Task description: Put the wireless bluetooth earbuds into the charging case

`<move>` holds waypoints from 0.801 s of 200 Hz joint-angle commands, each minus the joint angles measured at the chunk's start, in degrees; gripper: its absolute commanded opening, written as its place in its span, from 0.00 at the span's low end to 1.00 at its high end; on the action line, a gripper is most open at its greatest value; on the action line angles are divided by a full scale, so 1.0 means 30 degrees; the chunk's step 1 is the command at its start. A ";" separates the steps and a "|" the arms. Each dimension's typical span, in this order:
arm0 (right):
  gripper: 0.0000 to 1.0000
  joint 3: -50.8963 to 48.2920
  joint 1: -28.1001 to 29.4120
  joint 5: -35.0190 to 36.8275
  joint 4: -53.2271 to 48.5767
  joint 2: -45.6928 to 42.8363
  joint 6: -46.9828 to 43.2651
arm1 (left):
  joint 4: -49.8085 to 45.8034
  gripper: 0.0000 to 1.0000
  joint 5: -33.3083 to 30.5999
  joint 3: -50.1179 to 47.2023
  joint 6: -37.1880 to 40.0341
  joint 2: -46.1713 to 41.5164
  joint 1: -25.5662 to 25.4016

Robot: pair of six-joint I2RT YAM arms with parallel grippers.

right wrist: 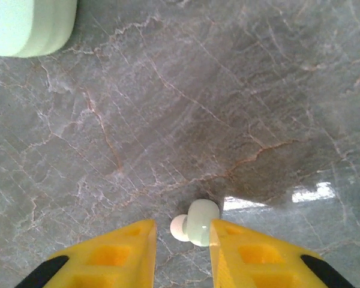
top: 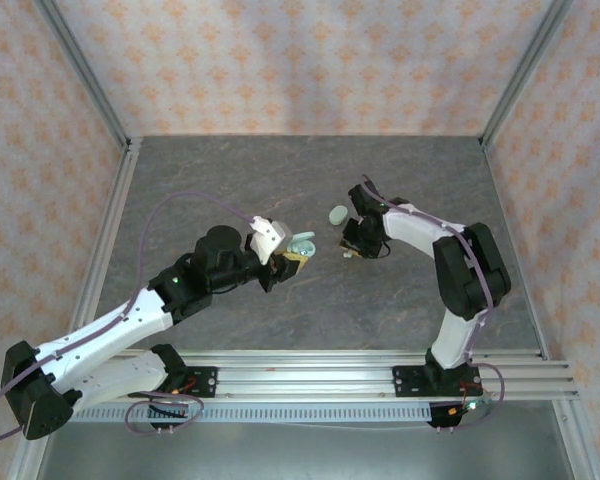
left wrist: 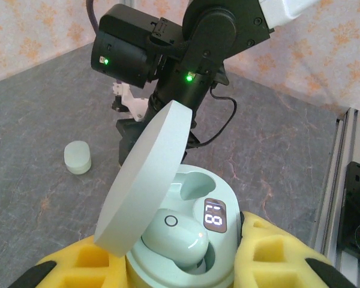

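My left gripper [top: 292,252] [left wrist: 180,261] is shut on the pale mint charging case [left wrist: 225,240] [top: 302,243], and its yellow fingers [left wrist: 273,252] press both sides. The round lid [left wrist: 147,180] stands open. One earbud [left wrist: 174,240] sits in the near slot, the far slot [left wrist: 195,183] is bare, and the display is lit. My right gripper [top: 350,250] [right wrist: 183,231] is down at the table, open around a tiny loose earbud [right wrist: 199,223]. That earbud touches the right finger [right wrist: 240,252], with a small gap to the left finger [right wrist: 117,255].
A second closed mint case [top: 338,214] [left wrist: 77,157] [right wrist: 24,27] lies on the grey marble table [top: 280,170] just beyond the right gripper. Aluminium frame rails [top: 380,375] border the near edge and sides. The two grippers are close together at mid-table.
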 commanded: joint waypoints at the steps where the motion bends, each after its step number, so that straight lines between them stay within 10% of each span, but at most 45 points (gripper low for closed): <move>1: 0.30 0.0586 -0.0100 0.1007 -0.0237 0.0436 -0.0219 | -0.0167 0.15 -0.0420 -0.0047 0.0455 -0.0436 -0.0051; 160: 0.30 -0.0172 -0.0098 0.0383 0.0084 0.1124 -0.0685 | -0.0478 0.15 -0.0496 -0.0050 0.0533 -0.0558 0.0094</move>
